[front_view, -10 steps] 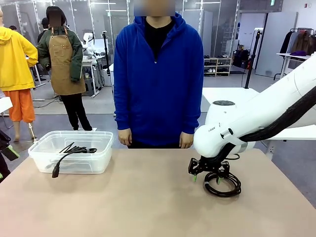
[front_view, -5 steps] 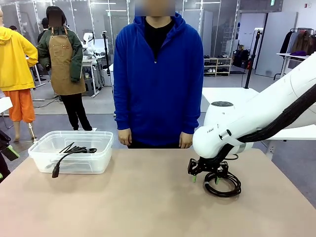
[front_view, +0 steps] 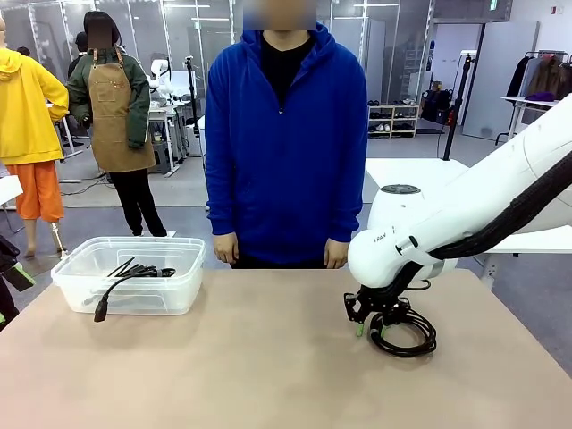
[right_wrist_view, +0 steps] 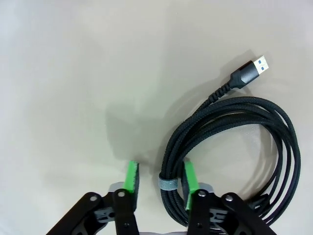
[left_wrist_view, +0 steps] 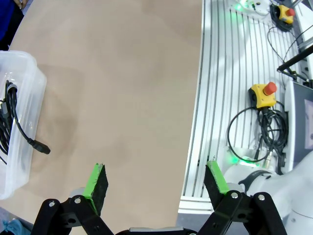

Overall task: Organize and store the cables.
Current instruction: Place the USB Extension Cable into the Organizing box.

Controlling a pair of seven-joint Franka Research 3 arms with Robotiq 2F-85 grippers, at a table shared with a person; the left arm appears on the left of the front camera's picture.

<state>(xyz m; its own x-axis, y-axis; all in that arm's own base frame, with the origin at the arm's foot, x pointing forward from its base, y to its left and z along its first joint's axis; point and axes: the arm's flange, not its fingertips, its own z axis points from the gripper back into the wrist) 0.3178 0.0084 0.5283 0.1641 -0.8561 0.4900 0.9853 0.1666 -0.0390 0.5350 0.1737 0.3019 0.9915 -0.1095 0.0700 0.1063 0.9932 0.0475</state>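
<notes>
The right gripper [right_wrist_view: 159,178] hangs low over the table [front_view: 250,366], its green pads a little apart, the grey-banded edge of the coiled black cable [right_wrist_view: 234,142] lying between them, not clamped. The USB plug [right_wrist_view: 250,70] points toward two o'clock. The left gripper [left_wrist_view: 155,180] spreads wide over bare tabletop; at nine o'clock, a clear bin [left_wrist_view: 19,127] holds another cable [left_wrist_view: 14,122].

No lettering can be read with certainty. A small dark mark on the right arm's white housing [front_view: 382,237], above its fingers, is too small to make out.
</notes>
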